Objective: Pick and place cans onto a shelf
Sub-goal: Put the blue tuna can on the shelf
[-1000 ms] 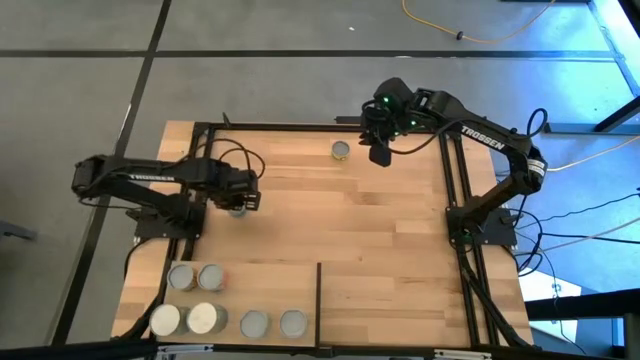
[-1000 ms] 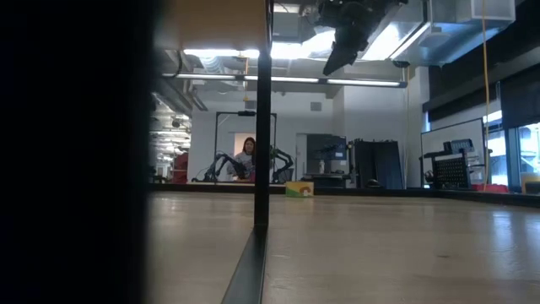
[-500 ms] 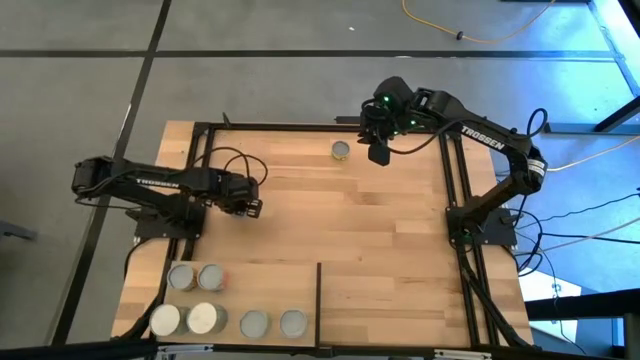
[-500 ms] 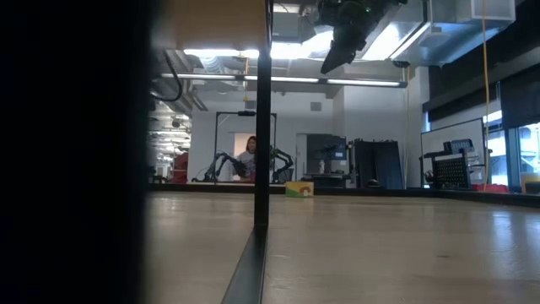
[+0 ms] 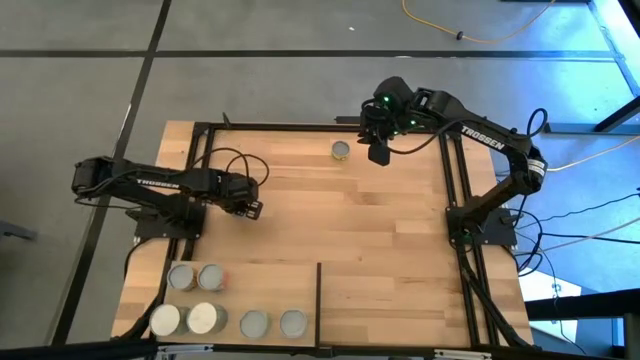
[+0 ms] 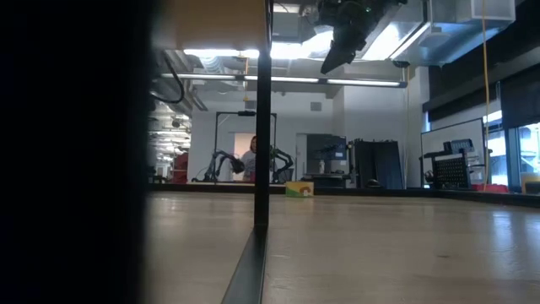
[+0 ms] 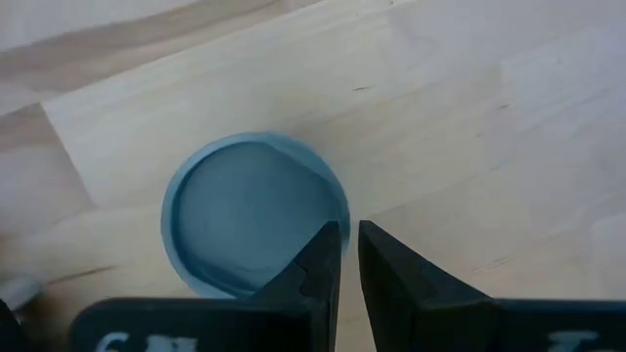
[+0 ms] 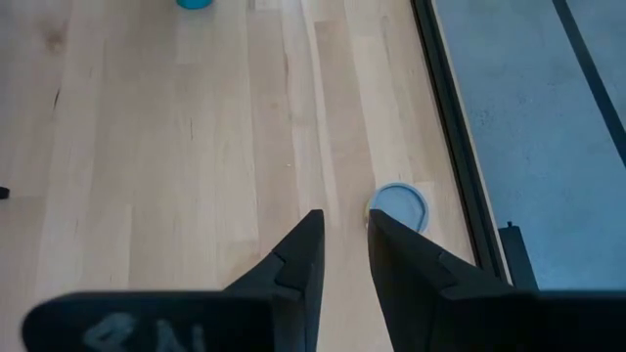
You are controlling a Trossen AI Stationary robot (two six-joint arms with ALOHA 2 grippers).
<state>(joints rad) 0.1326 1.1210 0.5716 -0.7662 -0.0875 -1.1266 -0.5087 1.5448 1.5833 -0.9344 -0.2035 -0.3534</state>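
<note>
A teal-sided can (image 7: 252,215) with a grey top stands on the planked table under my left gripper (image 7: 347,233), which hides it in the high view (image 5: 250,206). The gripper's fingers are nearly shut and point down over the can's rim. Another can (image 5: 341,150) stands near the table's far edge and also shows in the right wrist view (image 8: 399,205). My right gripper (image 5: 378,152) is open and hangs well above the table beside it, high in the low view (image 6: 337,46). The shelf (image 5: 270,285) at the near left carries several cans (image 5: 204,318). My left gripper's fingertips (image 7: 328,244) stand over the rim (image 7: 323,200) of the teal-sided can, coming from above. I cannot tell whether they touch it. The can stands upright on the table.
The shelf's black upright edge (image 5: 318,290) rises at its right end and shows as a dark post in the low view (image 6: 262,127). Black frame rails (image 5: 448,170) run along the table's far and right sides. Bare planks (image 5: 350,220) lie between the arms.
My left gripper has come down a little toward the table and now covers the can that showed beside it a second ago. My right gripper has kept still.
</note>
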